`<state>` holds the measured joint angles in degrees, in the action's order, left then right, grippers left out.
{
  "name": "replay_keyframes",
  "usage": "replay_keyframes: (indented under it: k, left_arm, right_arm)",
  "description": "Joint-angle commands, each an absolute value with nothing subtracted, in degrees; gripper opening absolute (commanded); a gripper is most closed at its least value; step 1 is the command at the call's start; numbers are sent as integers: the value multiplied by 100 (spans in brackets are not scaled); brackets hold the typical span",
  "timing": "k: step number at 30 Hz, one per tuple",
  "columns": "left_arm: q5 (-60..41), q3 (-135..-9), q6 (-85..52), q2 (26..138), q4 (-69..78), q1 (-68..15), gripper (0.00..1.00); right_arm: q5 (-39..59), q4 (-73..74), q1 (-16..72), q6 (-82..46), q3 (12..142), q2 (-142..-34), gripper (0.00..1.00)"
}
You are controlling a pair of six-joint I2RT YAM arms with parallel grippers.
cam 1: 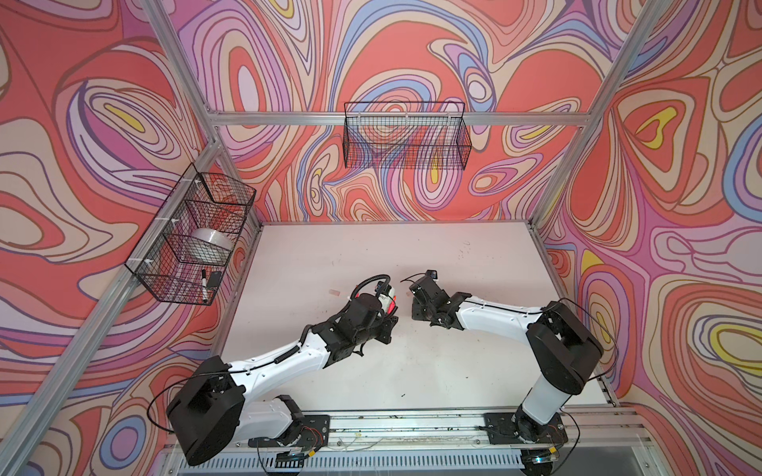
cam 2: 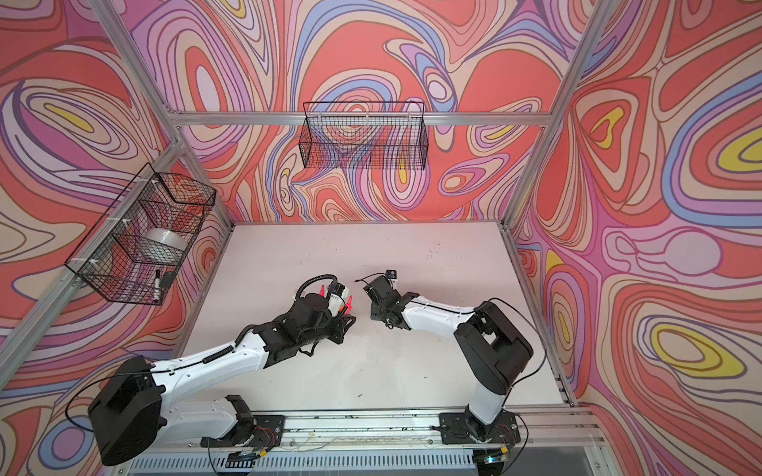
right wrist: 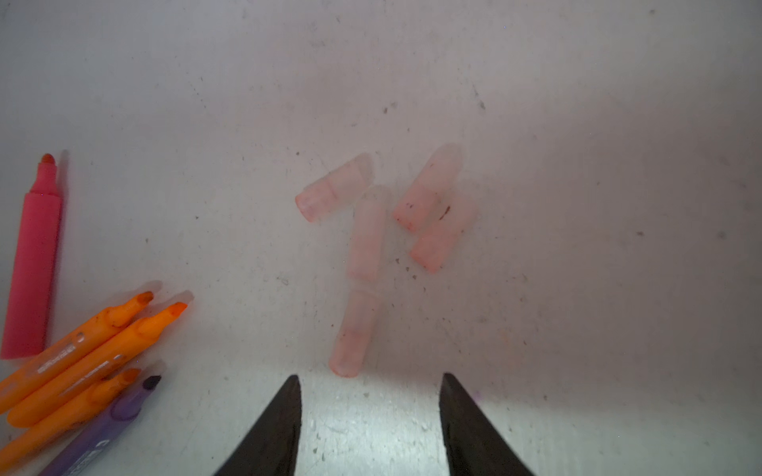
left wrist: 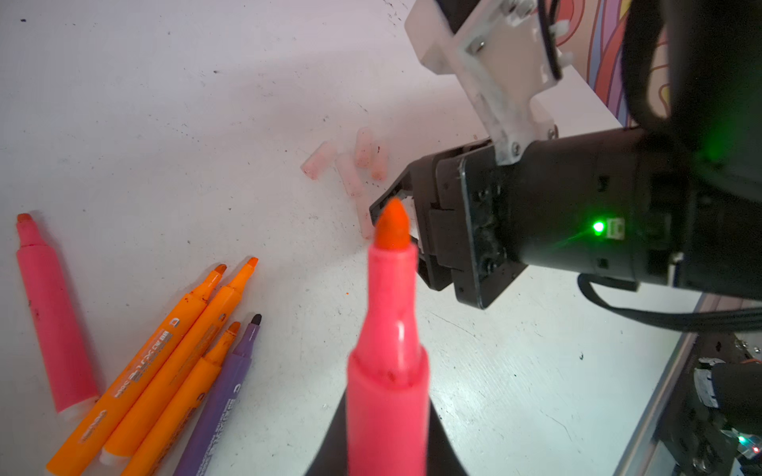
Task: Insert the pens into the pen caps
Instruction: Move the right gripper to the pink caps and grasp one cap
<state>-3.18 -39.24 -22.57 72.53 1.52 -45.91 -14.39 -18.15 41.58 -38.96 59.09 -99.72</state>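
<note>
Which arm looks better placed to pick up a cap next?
Right. The right gripper is open and empty, and the nearest cap lies just ahead of its fingertips. The left gripper is shut on a pink pen, so it has no free jaws.

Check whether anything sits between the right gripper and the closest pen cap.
Nothing visible does: the open right gripper faces the closest pen cap, with only bare table between them.
</note>
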Motion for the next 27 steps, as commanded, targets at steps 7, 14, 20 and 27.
replay_keyframes:
  k: [7,14,20,27]
  left_arm:
    - [-230,-4113,-2187,7146,70,-4586,0]
    - [-272,-4129,-2165,7138,64,-4579,0]
    - [-251,-4097,-2154,7112,79,-4588,0]
    - [392,-4017,-2329,6913,-68,-4583,0]
  right_arm:
    - [-1458,-2074,4109,-3637,6537,-10731,50]
    - [-1709,-2364,4091,-3635,6812,-10988,41]
    - [-1828,-2409,4096,-3665,6785,-11029,34]
    - [-1756,-2426,4095,-3646,6871,-11161,28]
